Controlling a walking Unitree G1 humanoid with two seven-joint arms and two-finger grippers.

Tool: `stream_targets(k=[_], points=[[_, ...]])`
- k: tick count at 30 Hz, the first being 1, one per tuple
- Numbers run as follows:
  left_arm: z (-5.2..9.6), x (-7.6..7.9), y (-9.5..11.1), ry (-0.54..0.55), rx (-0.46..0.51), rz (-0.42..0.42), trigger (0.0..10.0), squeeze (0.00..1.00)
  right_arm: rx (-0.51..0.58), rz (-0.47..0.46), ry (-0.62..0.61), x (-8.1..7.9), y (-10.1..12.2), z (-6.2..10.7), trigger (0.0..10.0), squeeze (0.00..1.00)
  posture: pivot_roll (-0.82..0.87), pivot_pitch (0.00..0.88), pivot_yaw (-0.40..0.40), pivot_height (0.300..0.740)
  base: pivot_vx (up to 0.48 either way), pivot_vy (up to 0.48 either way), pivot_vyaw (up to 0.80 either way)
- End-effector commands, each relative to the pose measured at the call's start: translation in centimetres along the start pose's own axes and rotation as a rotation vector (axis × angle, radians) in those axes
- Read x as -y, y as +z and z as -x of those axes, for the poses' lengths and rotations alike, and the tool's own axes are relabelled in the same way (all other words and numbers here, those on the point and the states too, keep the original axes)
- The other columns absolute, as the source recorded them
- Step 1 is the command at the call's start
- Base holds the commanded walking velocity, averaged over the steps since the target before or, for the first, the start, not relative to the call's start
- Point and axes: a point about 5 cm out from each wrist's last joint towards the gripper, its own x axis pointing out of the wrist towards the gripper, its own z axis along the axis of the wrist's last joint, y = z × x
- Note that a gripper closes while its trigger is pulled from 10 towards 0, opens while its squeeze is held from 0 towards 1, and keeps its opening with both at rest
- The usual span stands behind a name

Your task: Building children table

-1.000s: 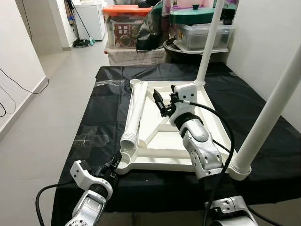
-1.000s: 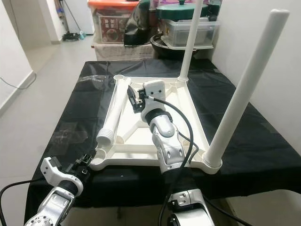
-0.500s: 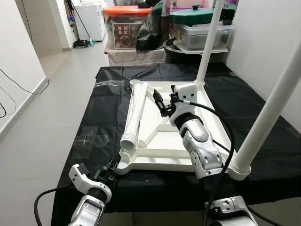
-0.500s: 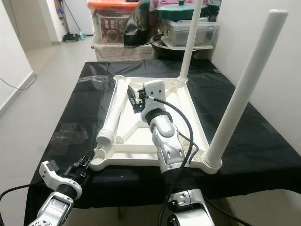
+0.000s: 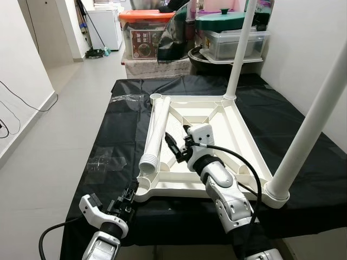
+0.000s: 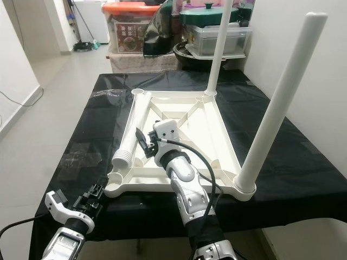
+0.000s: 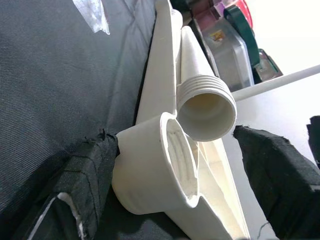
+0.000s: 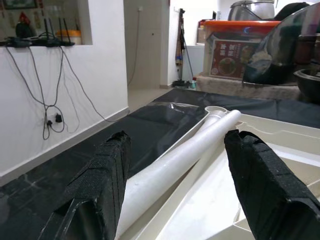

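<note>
Black-draped bench point(image 5: 108, 141): right pincer point(image 5: 174, 151) has pulled back toward loose leg point(image 5: 155, 132), gaping, empty; left pincer point(image 5: 129, 196) gaping, empty.

A black cloth point(image 5: 124, 124) covers the table; storage boxes point(image 5: 143, 38) stand beyond it.

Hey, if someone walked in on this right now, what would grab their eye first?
Likely the white tabletop lying upside down on the black cloth, two legs already standing up from its right corners. A third loose leg lies along its left edge, and the right gripper, open, reaches toward it. The left gripper, open, sits at the near-left corner socket.
</note>
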Motion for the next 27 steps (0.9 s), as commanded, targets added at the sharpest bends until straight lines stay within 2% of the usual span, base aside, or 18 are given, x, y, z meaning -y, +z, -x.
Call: stream_targets(k=[1,8,11,13,27], points=[[2.6,6.4,5.2,0.256,0.370,-1.264,10.0,0.00,0.015,-0.004,0.005,-0.1,0.2,-0.1,10.0,0.00,0.07,0.000,0.000,0.740,0.000,0.000,0.00],[2.6,6.3,5.2,0.246,0.374,-1.262,10.0,0.00,0.006,-0.004,0.013,-0.2,-0.6,1.0,10.0,0.00,0.07,0.000,0.000,0.740,0.000,0.000,0.00],[2.7,6.0,5.3,0.246,0.370,-1.270,10.0,0.00,-0.026,-0.004,0.009,-0.2,-1.6,1.7,10.0,0.00,0.07,0.000,0.000,0.740,0.000,0.000,0.00],[2.7,5.9,5.4,0.246,0.372,-1.273,10.0,0.00,-0.028,-0.010,0.007,-0.2,-1.6,1.7,10.0,0.00,0.07,0.002,-0.026,0.740,0.000,0.000,0.00],[2.7,5.9,5.4,0.246,0.372,-1.273,10.0,0.00,-0.028,-0.010,0.007,-0.2,-1.6,1.7,10.0,0.00,0.07,0.002,-0.026,0.740,0.000,0.000,0.00]])
